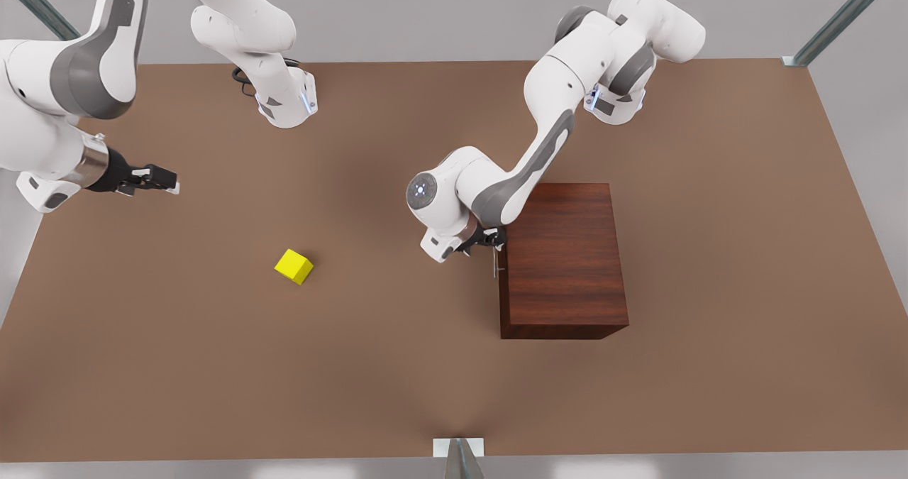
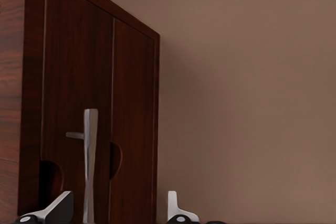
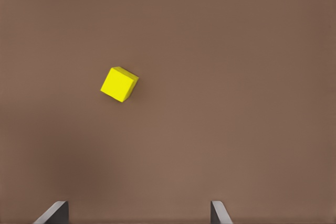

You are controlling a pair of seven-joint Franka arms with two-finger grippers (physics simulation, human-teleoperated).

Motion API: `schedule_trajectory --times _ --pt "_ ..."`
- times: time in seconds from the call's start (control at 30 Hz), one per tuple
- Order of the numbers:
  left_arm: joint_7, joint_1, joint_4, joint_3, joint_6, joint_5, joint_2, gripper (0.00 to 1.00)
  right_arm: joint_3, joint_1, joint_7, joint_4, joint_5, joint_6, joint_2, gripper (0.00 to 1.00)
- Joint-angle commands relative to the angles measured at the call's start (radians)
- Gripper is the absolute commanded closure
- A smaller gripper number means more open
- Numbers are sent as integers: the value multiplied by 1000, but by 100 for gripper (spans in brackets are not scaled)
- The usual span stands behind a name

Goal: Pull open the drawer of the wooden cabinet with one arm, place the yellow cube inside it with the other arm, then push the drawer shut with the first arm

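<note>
The left gripper (image 2: 118,214), fingers spread, straddled the silver handle (image 2: 90,161) of the drawer (image 2: 79,87) (shut in the wooden cabinet (image 1: 564,252)). The right gripper (image 1: 167,179) hung open, well apart from the yellow cube (image 1: 294,266) on the table (image 1: 355,365)

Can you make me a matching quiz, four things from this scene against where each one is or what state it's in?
Things:
1. cube
2. drawer
3. left gripper
4. right gripper

States:
A. open, fingers either side of the handle
B. shut, flush in the cabinet
C. open, apart from the cube, holding nothing
D. lying alone on the table

Pairs: 1-D, 2-B, 3-A, 4-C
</note>
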State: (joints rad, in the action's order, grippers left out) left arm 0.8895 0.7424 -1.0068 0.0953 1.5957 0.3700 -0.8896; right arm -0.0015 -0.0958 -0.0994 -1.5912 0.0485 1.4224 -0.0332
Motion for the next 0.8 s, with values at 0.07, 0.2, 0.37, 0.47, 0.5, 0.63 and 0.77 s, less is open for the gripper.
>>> schedule_trajectory --times 0.07,0.2,0.37,0.47,0.5,0.63,0.77 --pt "165 -2 -3 1 13 -2 -6 10 0 21 -5 0 1 -2 1 0" --pt "101 0 -6 3 12 -5 -17 10 0 21 -5 0 1 -2 1 0" --pt "101 0 -4 21 12 -10 -23 10 0 21 -3 0 1 -2 -1 0" --pt "101 2 -1 24 13 -10 -22 10 0 21 -5 -1 1 -2 1 0" --pt "101 0 0 24 12 -10 -19 10 0 19 -5 -1 1 -2 1 0" --pt "103 0 8 24 9 -10 -15 10 -2 21 -6 -1 1 -4 1 0" --pt "101 0 24 21 15 -8 -17 10 -2 21 -5 -1 1 -4 -1 0"
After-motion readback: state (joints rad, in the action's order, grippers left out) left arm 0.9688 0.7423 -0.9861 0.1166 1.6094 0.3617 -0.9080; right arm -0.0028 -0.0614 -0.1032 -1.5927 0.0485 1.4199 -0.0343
